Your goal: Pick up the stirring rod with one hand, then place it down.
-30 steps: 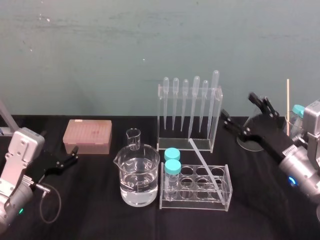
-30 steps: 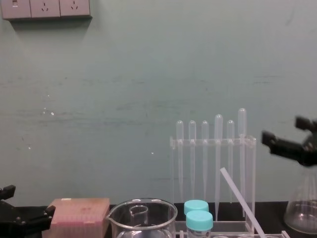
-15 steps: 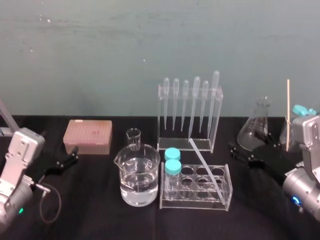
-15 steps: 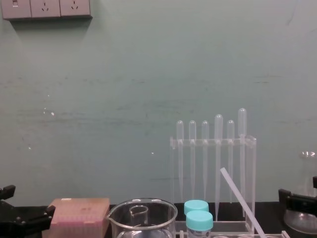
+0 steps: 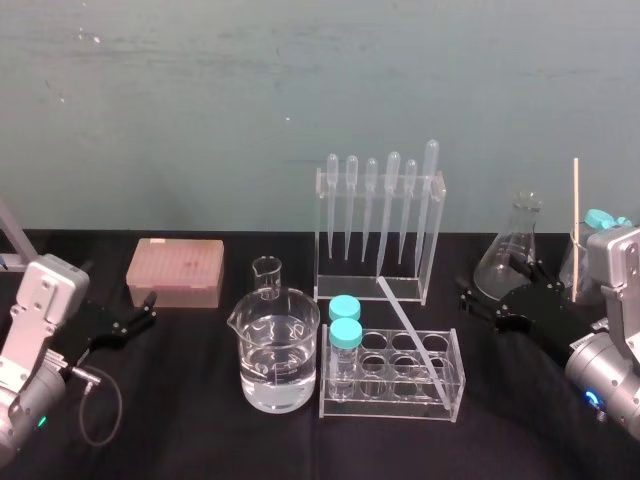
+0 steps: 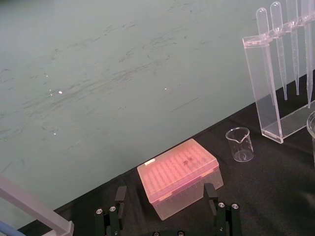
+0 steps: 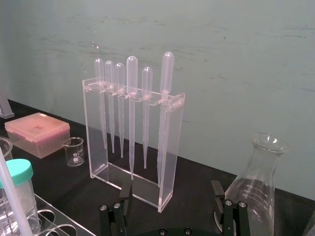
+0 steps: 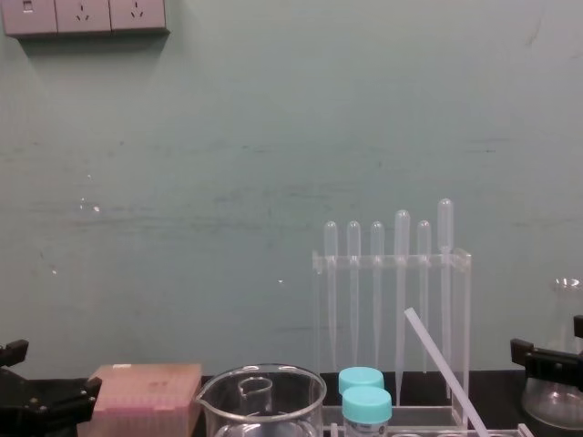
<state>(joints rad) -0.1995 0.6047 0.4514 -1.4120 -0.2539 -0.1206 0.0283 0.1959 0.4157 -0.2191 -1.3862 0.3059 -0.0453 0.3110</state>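
Your right black gripper [image 5: 492,304] has dropped from the upper right to the right middle of the head view, beside the clear conical glass flask [image 5: 520,245]. Its fingers stand wide apart and hold nothing. The long translucent whitish stirring rod [image 5: 410,330] leans slantwise over the clear plastic test-tube rack [image 5: 390,402], at lower centre. Your left black gripper [image 5: 135,322] rests at the lower left, its fingers also spread.

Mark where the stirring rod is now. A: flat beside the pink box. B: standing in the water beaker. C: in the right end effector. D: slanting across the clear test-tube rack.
D: the long translucent whitish stirring rod slants across the clear plastic test-tube rack; the black right end effector sits open, apart from it, and the left end effector is parked far left.
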